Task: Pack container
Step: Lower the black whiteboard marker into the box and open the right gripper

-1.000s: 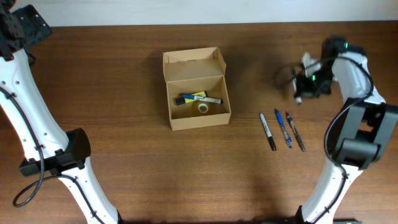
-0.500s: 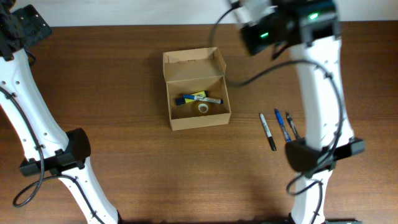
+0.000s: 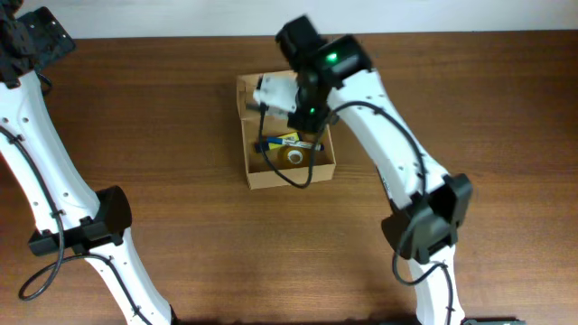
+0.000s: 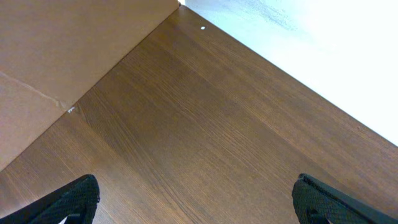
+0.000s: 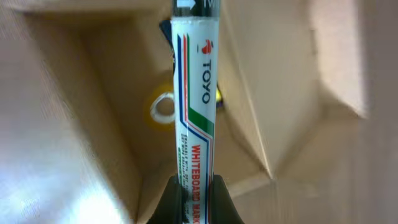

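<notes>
The tan cardboard container [image 3: 289, 174] stands open at mid-table, its flap lid folded back. Inside lie a blue and yellow marker [image 3: 287, 141] and a small yellow tape roll [image 3: 294, 157]. My right gripper [image 3: 302, 101] hovers over the container's back part, shut on a white whiteboard marker [image 3: 274, 90]. In the right wrist view the fingers [image 5: 198, 199] clamp that marker [image 5: 196, 93] above the container's inside [image 5: 99, 124], with the tape roll [image 5: 163, 109] below. My left gripper [image 3: 27, 41] is at the far left corner, open and empty [image 4: 199, 205].
The right arm [image 3: 388, 153] stretches across the table's right half and covers that area. The left wrist view shows bare wooden tabletop [image 4: 205, 124], a cardboard sheet [image 4: 56, 50] at upper left, and the white wall beyond the edge.
The right arm swung from the table's right side across to above the container, carrying the white marker. The pens seen earlier on the right are now mostly out of sight. The left arm has not moved.
</notes>
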`<action>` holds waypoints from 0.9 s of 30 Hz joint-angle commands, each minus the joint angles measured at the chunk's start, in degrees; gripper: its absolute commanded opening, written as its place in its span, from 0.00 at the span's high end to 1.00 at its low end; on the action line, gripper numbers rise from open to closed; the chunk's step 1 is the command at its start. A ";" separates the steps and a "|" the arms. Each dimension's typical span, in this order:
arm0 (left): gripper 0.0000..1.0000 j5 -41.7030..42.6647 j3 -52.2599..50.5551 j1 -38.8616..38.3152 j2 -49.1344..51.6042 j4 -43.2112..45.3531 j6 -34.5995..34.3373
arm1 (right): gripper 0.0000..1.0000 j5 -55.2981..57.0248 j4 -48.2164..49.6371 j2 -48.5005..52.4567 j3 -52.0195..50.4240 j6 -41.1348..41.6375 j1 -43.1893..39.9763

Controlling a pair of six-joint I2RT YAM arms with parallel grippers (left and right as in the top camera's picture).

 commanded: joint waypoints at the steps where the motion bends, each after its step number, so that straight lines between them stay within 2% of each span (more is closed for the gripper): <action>1: 0.00 -0.37 -0.17 0.20 -0.46 0.00 0.66 | 0.96 0.70 2.75 0.57 -7.13 -4.07 -0.24; 8: 0.00 -0.37 -0.17 0.20 -0.46 0.00 0.66 | 0.96 0.04 10.62 0.68 -16.39 -5.86 -1.03; 14: 0.00 -0.37 -0.17 0.20 -0.46 0.00 0.66 | 0.96 -2.49 12.44 2.10 -18.18 -4.90 -1.66; 15: 0.00 -0.37 -0.17 0.20 -0.46 0.00 0.66 | 0.92 -2.49 12.66 2.19 -18.18 -4.31 -1.66; 18: 0.00 -0.37 -0.17 0.20 -0.46 0.00 0.66 | 0.69 -2.23 13.29 2.05 -17.99 -1.40 -1.60; 23: 0.00 -0.37 -0.17 0.20 -0.44 0.00 0.66 | 0.61 3.06 11.72 1.40 -14.34 4.42 -1.49; 27: 0.00 -0.37 -0.17 0.20 -0.46 0.00 0.66 | 0.58 6.62 6.97 -0.50 -7.67 8.44 -0.83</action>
